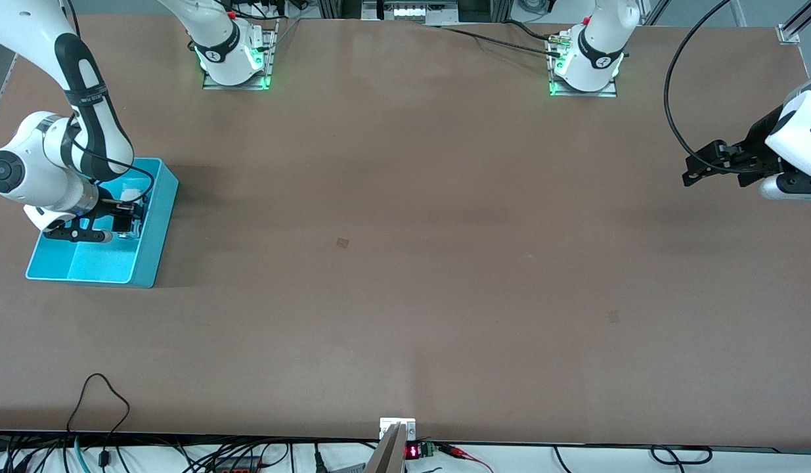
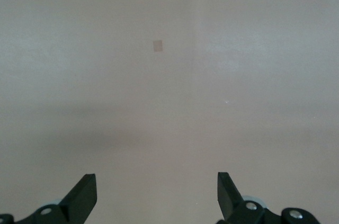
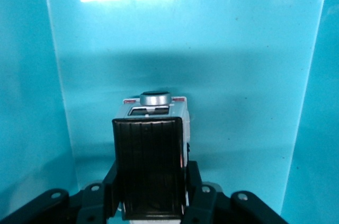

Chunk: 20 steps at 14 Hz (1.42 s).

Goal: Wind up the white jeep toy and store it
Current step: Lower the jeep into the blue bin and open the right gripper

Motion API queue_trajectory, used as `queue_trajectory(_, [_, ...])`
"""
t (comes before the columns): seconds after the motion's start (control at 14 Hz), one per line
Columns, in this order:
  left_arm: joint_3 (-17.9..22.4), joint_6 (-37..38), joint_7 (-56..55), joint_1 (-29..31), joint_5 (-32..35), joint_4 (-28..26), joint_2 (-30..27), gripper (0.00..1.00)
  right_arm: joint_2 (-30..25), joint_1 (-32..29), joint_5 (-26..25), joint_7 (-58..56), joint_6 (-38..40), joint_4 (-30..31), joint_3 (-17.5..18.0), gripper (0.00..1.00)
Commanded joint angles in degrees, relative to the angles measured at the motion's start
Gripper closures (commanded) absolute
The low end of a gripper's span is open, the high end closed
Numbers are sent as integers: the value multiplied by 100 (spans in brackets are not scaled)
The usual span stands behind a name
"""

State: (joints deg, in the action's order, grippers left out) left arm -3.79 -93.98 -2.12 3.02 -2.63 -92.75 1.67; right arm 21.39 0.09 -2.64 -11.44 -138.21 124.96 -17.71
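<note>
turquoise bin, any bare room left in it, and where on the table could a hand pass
The turquoise bin is crowded in its farther part, where the right gripper holds the white jeep toy. Its nearer part is bare. The table lies open from the bin to the left gripper, which waits open over the left arm's end.

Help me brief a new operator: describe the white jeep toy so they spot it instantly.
Find the turquoise bin at the right arm's end of the table. Inside it, the right gripper grips the white jeep toy. It is the bin's only content, small, boxy, with a ribbed black roof panel.
</note>
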Motion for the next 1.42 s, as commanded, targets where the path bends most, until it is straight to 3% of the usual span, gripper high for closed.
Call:
queue_trajectory(0.0, [1, 81, 1, 23, 26, -15, -79, 0, 5, -106, 71, -25, -153, 46, 40, 99])
queue_trajectory(0.28, [-7, 99, 308, 172, -1, -24, -79, 0, 49, -193, 71, -69, -171, 37, 49, 96])
queue_trajectory(0.36, [-34, 99, 291, 173, -1, -24, -79, 0, 76, -203, 71, -69, -188, 37, 49, 90])
queue_trajectory(0.71, [-78, 152, 247, 164, 17, -6, -88, 0, 94, -212, 71, -69, -241, -7, 49, 35])
queue_trajectory(0.85, [-78, 152, 255, 164, 17, 3, -88, 0, 76, -212, 71, -69, -241, -33, 49, 3])
queue_trajectory(1.07, [-87, 143, 247, 164, 17, 29, -88, 0, -20, -203, 71, -69, -189, -147, 57, 0])
queue_trajectory(1.35, [-87, 143, 247, 164, 17, 20, -97, 0, -564, -185, 62, -78, 169, -427, 93, 0])
